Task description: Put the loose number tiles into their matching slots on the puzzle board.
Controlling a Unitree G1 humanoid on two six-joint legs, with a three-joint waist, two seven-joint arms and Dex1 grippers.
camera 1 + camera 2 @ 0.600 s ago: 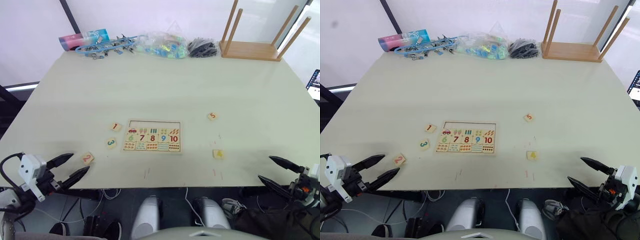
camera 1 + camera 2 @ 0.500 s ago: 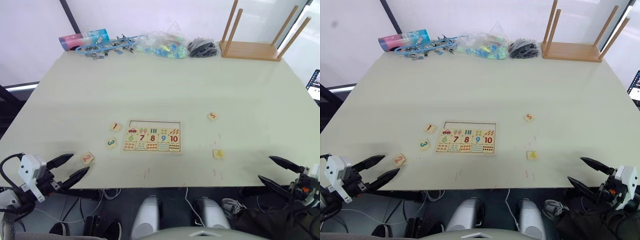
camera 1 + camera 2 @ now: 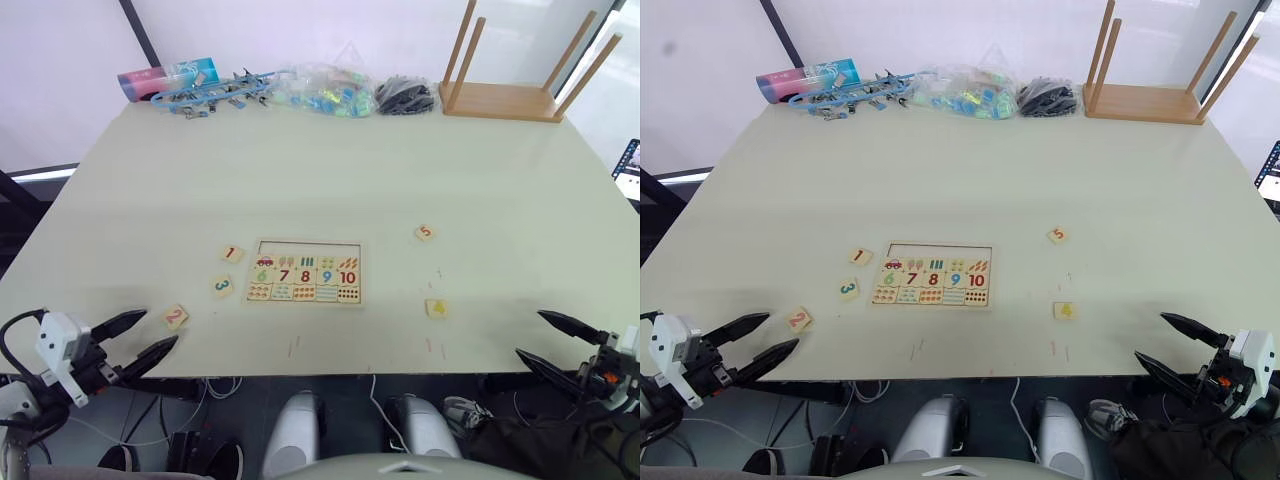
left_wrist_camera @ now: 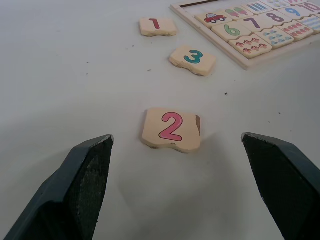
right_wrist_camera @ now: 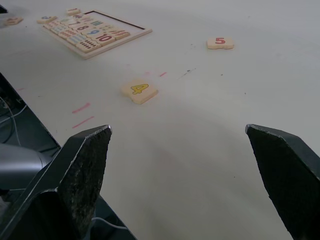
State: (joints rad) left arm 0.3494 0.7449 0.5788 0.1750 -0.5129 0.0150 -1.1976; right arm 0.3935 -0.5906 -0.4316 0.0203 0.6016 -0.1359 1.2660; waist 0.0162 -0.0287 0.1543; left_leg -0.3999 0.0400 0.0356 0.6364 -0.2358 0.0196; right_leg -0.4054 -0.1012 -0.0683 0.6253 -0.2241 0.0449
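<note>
Puzzle board [image 3: 305,272], long axis left-right

Before us, a pale table [image 3: 400,170], an upturned wooden stool [image 3: 505,95] at its far right corner, bagged clutter [image 3: 325,90] along the far edge

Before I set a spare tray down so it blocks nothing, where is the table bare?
The widest bare stretch lies between the puzzle board and the clutter along the far edge. Smaller gaps: between the board and the 5 tile and 4 tile. Crowded: the board's left side, with the 1 tile, 3 tile, 2 tile; the far edge, with the upturned stool.
</note>
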